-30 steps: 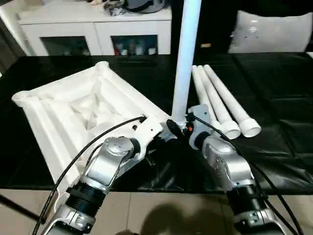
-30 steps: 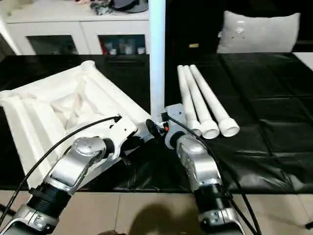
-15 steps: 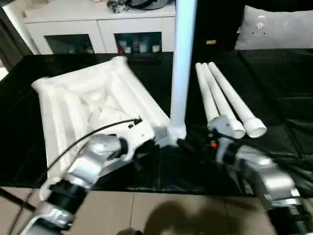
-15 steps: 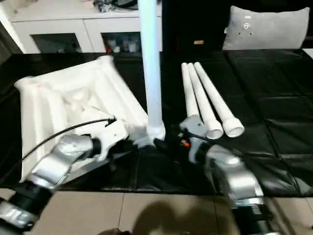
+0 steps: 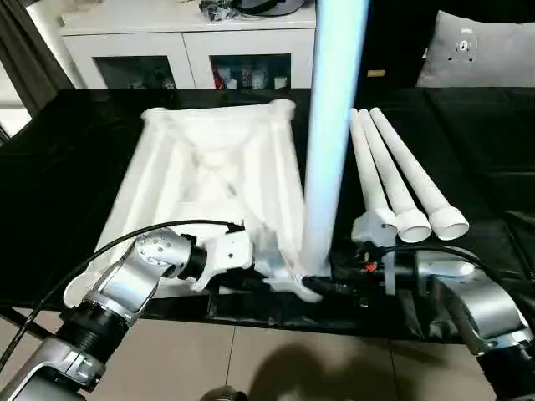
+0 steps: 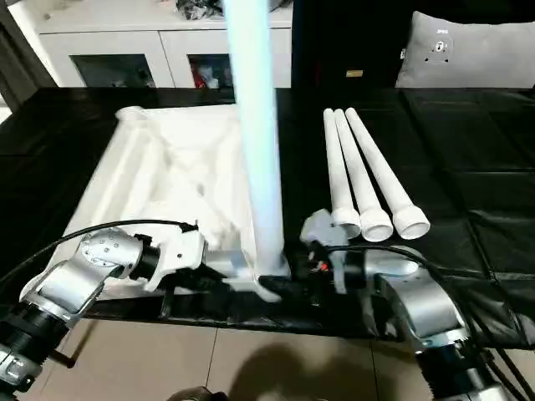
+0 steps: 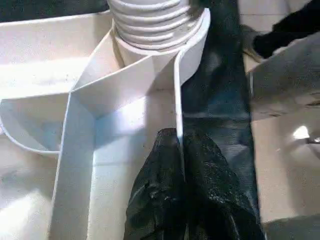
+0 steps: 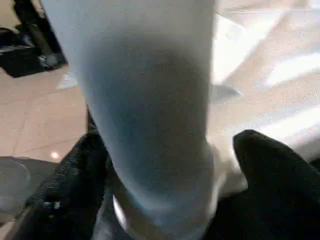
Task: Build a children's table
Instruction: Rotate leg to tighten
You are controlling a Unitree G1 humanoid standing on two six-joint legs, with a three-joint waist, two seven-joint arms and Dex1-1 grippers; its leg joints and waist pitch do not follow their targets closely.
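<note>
Black and shiny, the big table (image 5: 468,142) fills the room in front of me, with a white cabinet (image 5: 184,50) behind it and a grey cushion (image 5: 476,54) at the back right.

From my head cameras I see the white table top (image 5: 209,180) lying upside down on the left part of the black table, ribs facing up, reaching close to the near edge. One white leg (image 5: 334,142) stands straight up in the near right corner socket of the top. Three more legs (image 5: 401,180) lie side by side to the right of it, touching one another, their wide open ends toward me. My left gripper (image 5: 280,280) is at the near corner of the top, right by the foot of the standing leg. My right gripper (image 5: 330,288) comes in from the other side, low at the same leg.

My left wrist camera shows the two black fingers (image 7: 155,200) pressed together on a thin upright rib (image 7: 177,107) of the table top, pinching it. Just past them is the round socket (image 7: 192,45) with the ridged end of the leg inside.

My right wrist camera shows the standing leg (image 8: 150,110) very close, between my two black fingers (image 8: 272,165). They stand wide, one on each side of the leg. I cannot tell if they touch it.
</note>
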